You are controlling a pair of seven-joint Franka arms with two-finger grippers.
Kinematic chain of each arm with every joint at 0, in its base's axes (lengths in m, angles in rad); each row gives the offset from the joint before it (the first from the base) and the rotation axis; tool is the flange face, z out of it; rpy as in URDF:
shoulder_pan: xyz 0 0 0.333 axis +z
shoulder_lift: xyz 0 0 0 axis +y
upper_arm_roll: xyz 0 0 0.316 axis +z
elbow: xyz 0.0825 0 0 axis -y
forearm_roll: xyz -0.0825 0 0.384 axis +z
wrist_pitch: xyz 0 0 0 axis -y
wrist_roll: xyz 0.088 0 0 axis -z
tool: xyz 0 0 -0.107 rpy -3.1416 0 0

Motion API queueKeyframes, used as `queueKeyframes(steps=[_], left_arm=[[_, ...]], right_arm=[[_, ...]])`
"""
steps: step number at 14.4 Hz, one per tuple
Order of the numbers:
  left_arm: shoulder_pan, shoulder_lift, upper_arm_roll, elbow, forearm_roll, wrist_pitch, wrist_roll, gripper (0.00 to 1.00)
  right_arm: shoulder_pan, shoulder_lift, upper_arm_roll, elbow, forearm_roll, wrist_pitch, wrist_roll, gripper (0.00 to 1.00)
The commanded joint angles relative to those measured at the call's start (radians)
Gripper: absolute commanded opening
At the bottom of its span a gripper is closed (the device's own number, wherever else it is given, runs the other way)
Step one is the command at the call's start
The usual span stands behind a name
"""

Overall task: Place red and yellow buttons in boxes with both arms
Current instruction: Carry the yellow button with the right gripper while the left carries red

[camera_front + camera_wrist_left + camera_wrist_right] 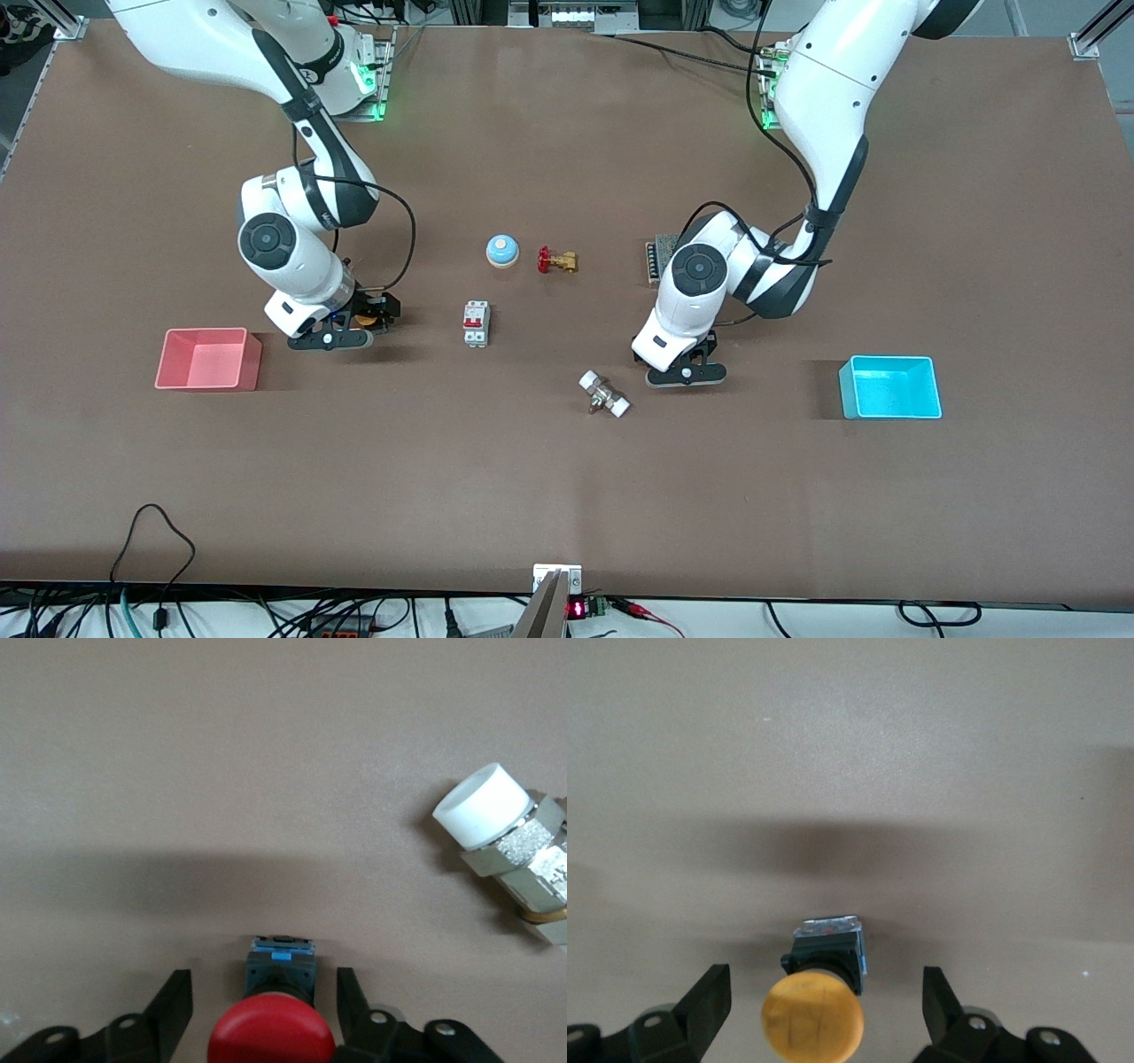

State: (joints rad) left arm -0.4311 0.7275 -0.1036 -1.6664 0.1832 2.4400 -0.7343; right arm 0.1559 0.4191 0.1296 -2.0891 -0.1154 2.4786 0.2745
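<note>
The pink box sits on the desk toward the right arm's end, open top up. Just beside it, toward the middle, the right tool is down low over the desk. The right wrist view shows its fingers spread wide, with the yellow button standing between them and clear desk on both sides of it, so neither finger touches the button. In the front view only a sliver of the yellow cap shows under the tool.

Toward the middle of the desk lies a white breaker with red switches. Farther from the front camera than the breaker are a blue bell and, beside it, a red-handled brass valve.

Nearer the front camera lies a metal fitting with white caps at both ends. Just beside it is the left tool, also low over the desk. In the left wrist view its fingers are apart, the red button standing between them, gaps visible on either side of its dark base; the fitting's white cap shows nearby. The arm hides the red button in the front view.

The cyan box stands toward the left arm's end, well apart from the left tool.
</note>
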Motion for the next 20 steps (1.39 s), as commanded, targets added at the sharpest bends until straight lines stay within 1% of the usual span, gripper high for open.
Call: queueKeyframes(steps=[1,3,5,7,8,9,11,12,13,15,17,18,19,20], left_arm=[[-0.005,0.000,-0.002,-0.007,0.024,0.013,-0.010,0.64],[-0.002,0.006,-0.004,-0.006,0.022,0.043,-0.011,0.64],[-0.001,0.006,-0.002,-0.006,0.024,0.044,-0.010,0.64],[0.000,0.006,-0.004,-0.006,0.024,0.045,-0.001,0.63],[0.003,0.004,-0.002,-0.006,0.024,0.044,0.006,0.63],[0.003,0.006,-0.002,-0.006,0.022,0.045,0.006,0.63],[0.003,0.006,-0.002,-0.007,0.022,0.045,0.006,0.57],[0.003,0.006,-0.002,-0.007,0.022,0.044,0.009,0.48],[0.005,0.006,-0.004,-0.007,0.022,0.044,0.009,0.38],[0.005,0.003,-0.004,-0.007,0.022,0.040,0.010,0.20],[0.009,-0.010,-0.002,-0.006,0.022,0.028,0.007,0.17],[0.020,-0.034,-0.002,-0.006,0.022,0.007,0.010,0.17],[0.044,-0.068,-0.002,0.002,0.022,-0.039,0.044,0.17],[0.072,-0.112,-0.002,0.005,0.022,-0.092,0.097,0.17]], right_arm=[[0.002,0.012,-0.001,0.018,-0.020,-0.004,-0.021,0.71],[0.001,0.012,-0.001,0.018,-0.020,-0.004,-0.029,0.55],[0.001,0.012,-0.001,0.018,-0.018,-0.004,-0.028,0.42],[0.002,0.013,-0.001,0.018,-0.018,-0.004,-0.012,0.22],[0.002,0.012,-0.001,0.018,-0.017,-0.004,-0.012,0.14],[0.002,0.012,-0.001,0.020,-0.015,-0.004,-0.014,0.09],[0.002,0.001,-0.001,0.029,-0.007,-0.007,-0.018,0.08],[-0.001,-0.009,-0.001,0.041,-0.007,-0.030,-0.020,0.08],[-0.012,-0.032,-0.002,0.067,-0.007,-0.080,-0.023,0.08],[-0.035,-0.077,-0.013,0.147,-0.004,-0.215,-0.029,0.08],[-0.071,-0.103,-0.033,0.205,0.006,-0.300,-0.090,0.08],[-0.090,-0.111,-0.050,0.219,0.040,-0.312,-0.133,0.08],[-0.102,-0.118,-0.076,0.236,0.075,-0.325,-0.187,0.08],[-0.104,-0.118,-0.125,0.245,0.106,-0.332,-0.255,0.08]])
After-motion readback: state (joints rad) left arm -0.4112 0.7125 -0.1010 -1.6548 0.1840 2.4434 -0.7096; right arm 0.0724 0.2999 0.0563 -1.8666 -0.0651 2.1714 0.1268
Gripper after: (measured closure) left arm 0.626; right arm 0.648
